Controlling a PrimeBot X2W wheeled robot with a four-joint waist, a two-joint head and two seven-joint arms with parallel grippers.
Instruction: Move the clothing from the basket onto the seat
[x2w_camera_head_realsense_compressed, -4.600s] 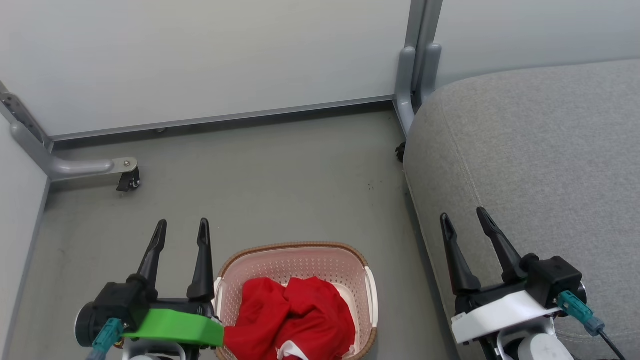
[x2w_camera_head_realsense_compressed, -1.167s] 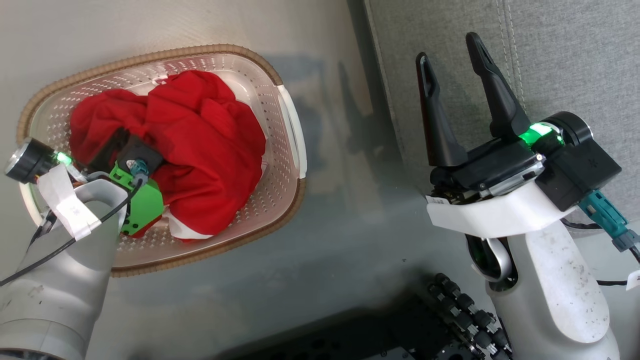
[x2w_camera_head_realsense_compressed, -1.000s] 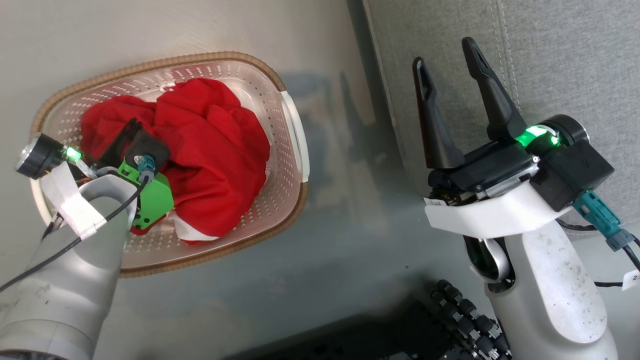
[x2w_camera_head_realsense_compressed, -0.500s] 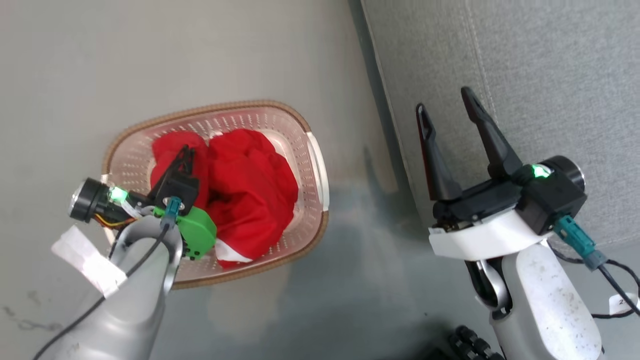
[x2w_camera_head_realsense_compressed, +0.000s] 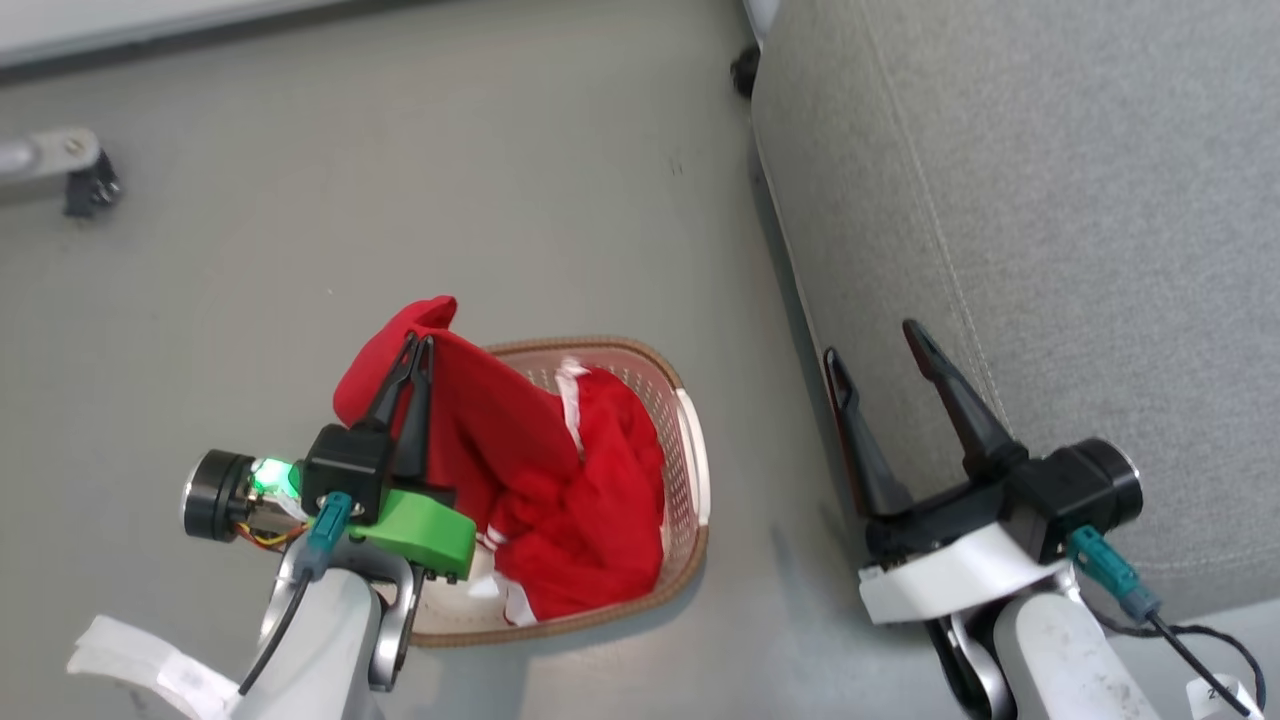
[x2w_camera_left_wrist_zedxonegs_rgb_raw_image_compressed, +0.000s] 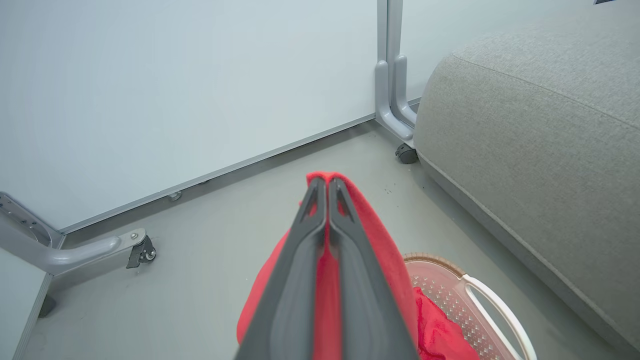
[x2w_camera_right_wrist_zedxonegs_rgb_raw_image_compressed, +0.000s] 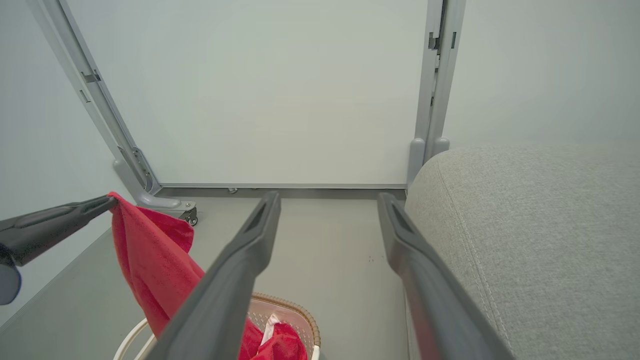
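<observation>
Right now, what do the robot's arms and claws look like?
Each gripper has two long, dark, pointed fingers. The left gripper has a bright green mount with a glowing green light; the right gripper has a white mount. Both carry a teal plug with a cable. The arms are pale, rounded tubes.

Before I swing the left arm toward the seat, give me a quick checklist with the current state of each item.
1. Grip: the left hand is shut on the clothing: ok, fabric is pinched between its fingers.
2. Lift: the clothing hangs free of the basket: not ok, its lower part lies inside.
3. Load: one garment only in the grip: cannot tell, the folds bunch together.
4. Spare arm: the right hand is open and holds nothing: ok.
5. Way across to the seat: cannot tell, the right hand hangs at its near edge.
</observation>
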